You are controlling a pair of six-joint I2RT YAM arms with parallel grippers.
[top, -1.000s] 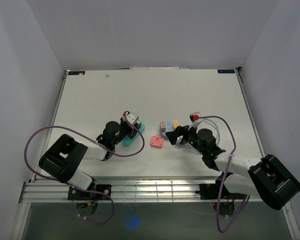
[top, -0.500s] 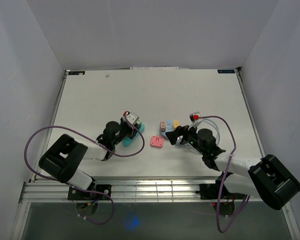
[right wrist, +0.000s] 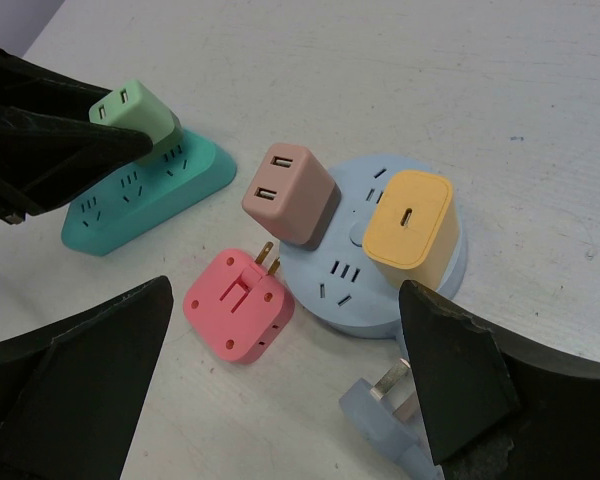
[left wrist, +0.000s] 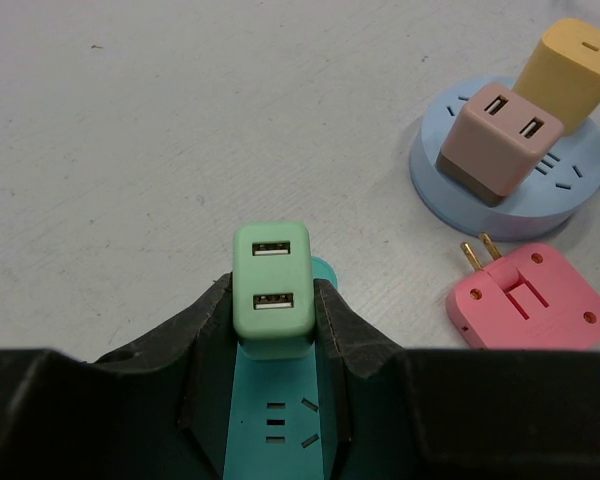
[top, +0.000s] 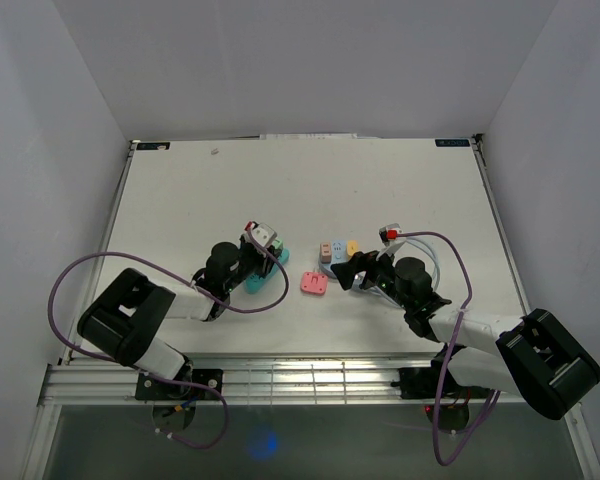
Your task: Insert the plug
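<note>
My left gripper (left wrist: 272, 300) is shut on a mint-green USB charger plug (left wrist: 270, 285), one finger on each side. The plug stands on the far end of the teal power strip (left wrist: 275, 425), its base against the strip's top face and its prongs hidden. A free socket shows just in front of it. The same plug (right wrist: 135, 112) and strip (right wrist: 150, 200) show at the left of the right wrist view. My right gripper (right wrist: 285, 290) is open and empty, hovering to the right of the pink adaptor (right wrist: 237, 318). In the top view the left gripper (top: 263, 252) sits over the teal strip (top: 252, 285).
A round light-blue power strip (right wrist: 345, 285) carries a dusty-pink USB charger (right wrist: 290, 195) and a yellow charger (right wrist: 410, 230). Its blue cord plug (right wrist: 390, 410) lies near my right finger. The pink adaptor (top: 314, 283) lies with its prongs touching the round strip (top: 335, 258).
</note>
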